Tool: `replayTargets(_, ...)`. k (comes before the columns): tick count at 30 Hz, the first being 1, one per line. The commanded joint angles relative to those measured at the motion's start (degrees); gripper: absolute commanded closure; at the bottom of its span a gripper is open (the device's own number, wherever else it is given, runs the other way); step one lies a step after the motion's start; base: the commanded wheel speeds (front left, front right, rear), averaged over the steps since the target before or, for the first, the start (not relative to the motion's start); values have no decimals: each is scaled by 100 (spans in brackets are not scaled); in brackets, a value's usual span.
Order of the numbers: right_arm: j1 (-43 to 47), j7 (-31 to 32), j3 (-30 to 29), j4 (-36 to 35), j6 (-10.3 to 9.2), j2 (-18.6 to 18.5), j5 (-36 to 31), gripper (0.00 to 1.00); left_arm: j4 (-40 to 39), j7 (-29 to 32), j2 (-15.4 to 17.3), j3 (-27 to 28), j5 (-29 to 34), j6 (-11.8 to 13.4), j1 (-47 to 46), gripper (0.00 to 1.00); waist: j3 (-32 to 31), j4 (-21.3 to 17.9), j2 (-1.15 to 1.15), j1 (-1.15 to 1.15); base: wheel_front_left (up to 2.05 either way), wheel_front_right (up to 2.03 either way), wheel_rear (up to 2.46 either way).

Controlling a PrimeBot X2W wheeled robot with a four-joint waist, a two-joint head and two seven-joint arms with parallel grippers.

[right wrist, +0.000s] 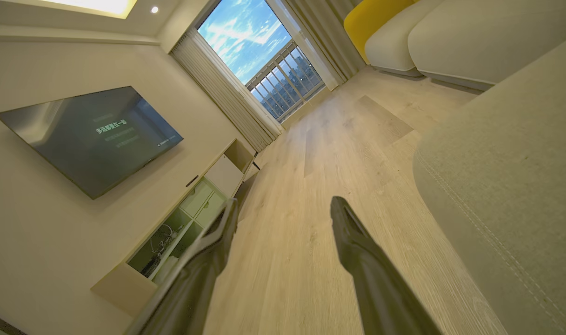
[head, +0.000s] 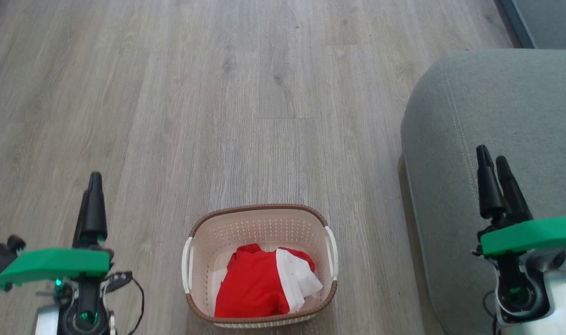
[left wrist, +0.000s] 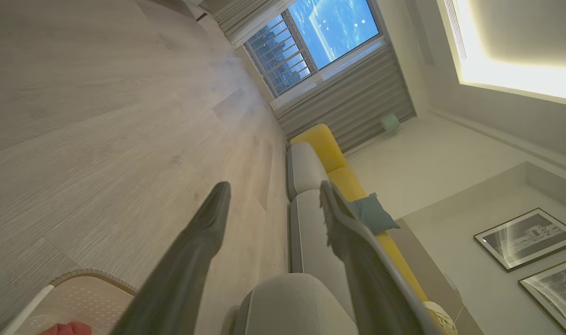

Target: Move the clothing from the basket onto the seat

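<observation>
The clothing [head: 259, 286] lies bunched in the basket [head: 259, 208], red with a white flap at its right; one garment or two, the heap does not tell. The left gripper [head: 91, 184] hovers left of the basket and the right gripper [head: 491, 154] over the seat [head: 510, 102] edge. Both point forward. The wrist views show each pair of fingers parted, holding nothing. A strip of wooden floor [head: 366, 186] separates basket and seat.

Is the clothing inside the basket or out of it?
Inside. The red and white clothing lies bunched within the basket, below its rim.
</observation>
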Motion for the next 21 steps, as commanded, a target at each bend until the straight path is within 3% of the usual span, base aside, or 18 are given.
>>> replayTargets(1, -390, -88, 99, -294, 0, -120, -200, 0, -309, -66, 51, 34, 150, 44, -338, 0, 0, 7, 0, 0, 0, 0, 0)
replayTargets(12, -539, -276, 413, -709, 0, -286, -1345, 0, -1197, -250, 57, -141, 1359, 892, -487, 0, 0, 99, 0, 0, 0, 0, 0)
replayTargets(21, -591, -430, 617, -889, 0, -359, -2159, 0, -1666, -401, 62, -847, 2714, 1451, -566, 0, 7, 171, 0, 0, 0, 0, 0)
